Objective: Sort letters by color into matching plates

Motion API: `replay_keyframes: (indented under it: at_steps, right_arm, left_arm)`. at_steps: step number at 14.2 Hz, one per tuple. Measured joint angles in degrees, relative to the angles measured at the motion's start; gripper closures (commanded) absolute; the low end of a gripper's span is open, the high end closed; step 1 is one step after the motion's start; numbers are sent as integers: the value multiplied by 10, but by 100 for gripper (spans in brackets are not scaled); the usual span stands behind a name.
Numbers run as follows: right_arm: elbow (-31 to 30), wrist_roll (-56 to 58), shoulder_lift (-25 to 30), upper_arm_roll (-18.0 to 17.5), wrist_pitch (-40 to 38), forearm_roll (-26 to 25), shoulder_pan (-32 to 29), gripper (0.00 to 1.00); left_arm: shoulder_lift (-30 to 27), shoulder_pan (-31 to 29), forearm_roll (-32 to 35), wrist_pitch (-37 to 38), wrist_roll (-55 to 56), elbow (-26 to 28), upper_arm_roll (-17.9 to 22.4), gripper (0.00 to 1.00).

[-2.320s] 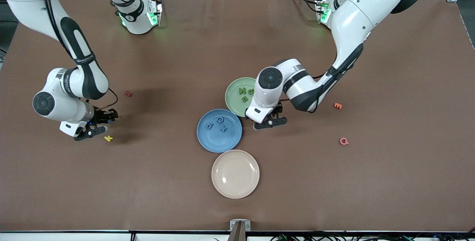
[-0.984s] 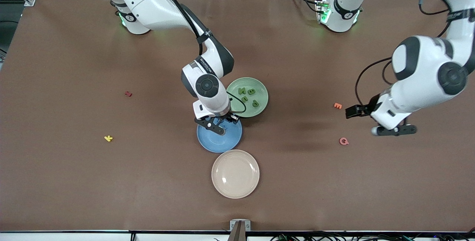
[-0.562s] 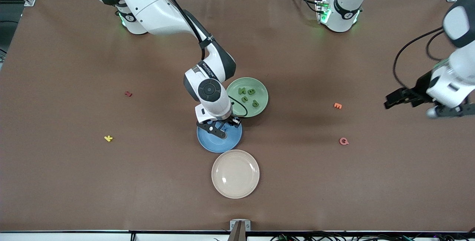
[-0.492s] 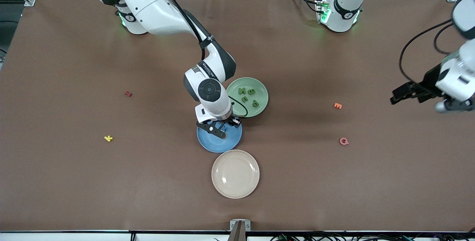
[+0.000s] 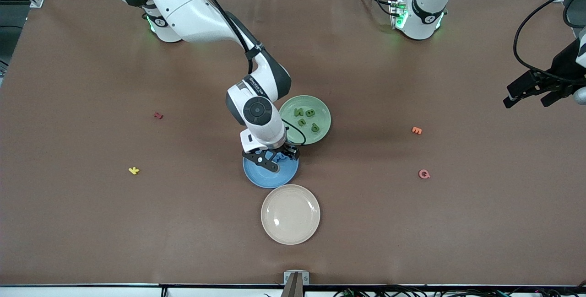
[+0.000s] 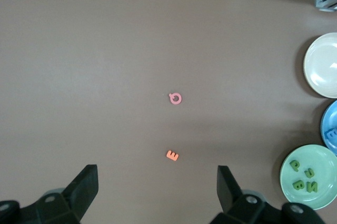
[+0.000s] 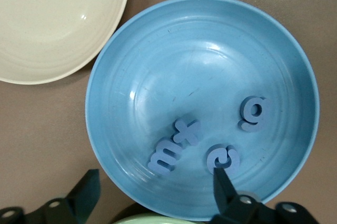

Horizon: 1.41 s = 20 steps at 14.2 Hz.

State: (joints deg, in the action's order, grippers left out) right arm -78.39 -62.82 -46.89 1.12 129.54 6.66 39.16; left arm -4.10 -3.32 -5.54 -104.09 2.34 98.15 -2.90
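The blue plate [image 5: 272,179] lies mid-table and holds four blue letters, seen in the right wrist view: an m [image 7: 163,159], a t [image 7: 187,132], an e [image 7: 224,156] and a g [image 7: 253,112] on the plate [image 7: 200,61]. My right gripper [image 5: 271,157] hangs open and empty just over this plate [image 7: 155,195]. The pale green plate [image 5: 319,105] touches the blue one and holds four green letters [image 5: 310,113]. My left gripper [image 5: 531,97] is open and empty in the air over the table's left-arm end [image 6: 157,192].
A cream plate [image 5: 290,214] lies nearer the camera than the blue one. A yellow letter [image 5: 133,170] and a red letter [image 5: 158,115] lie toward the right arm's end. An orange letter [image 5: 416,130] and a pink letter [image 5: 424,174] lie toward the left arm's end.
My left gripper left the green plate and swung out to its end of the table. My right gripper came from beside the yellow letter to the blue plate, which now holds four letters instead of three.
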Motion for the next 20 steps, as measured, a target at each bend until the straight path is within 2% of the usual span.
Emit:
replay_keyframes:
  at_steps: [6,10,13,15,18,20]
  right_arm:
    - [6,5,0,6,-9,-9,-3,0]
    - [23,125,22,13,-113,-23,-53,0]
    - [8,241,85,15,-184,-24,-111,0]
    - [-41,314,144,15,-200,-26,-148,0]
    - [-141,403,233,16,-205,-62,-199,0]
    - [-179,472,282,17,-232,-69,-246,0]
  left_arm:
    - [10,3,12,1,-1,-33,0,1]
    - [14,26,15,1,0,-52,4,1]
    - [25,61,20,2,1,-69,27,1]
    - [35,75,20,2,1,-74,39,1]
    - [49,76,20,2,1,-77,44,0]
    - [52,73,20,2,1,-79,47,0]
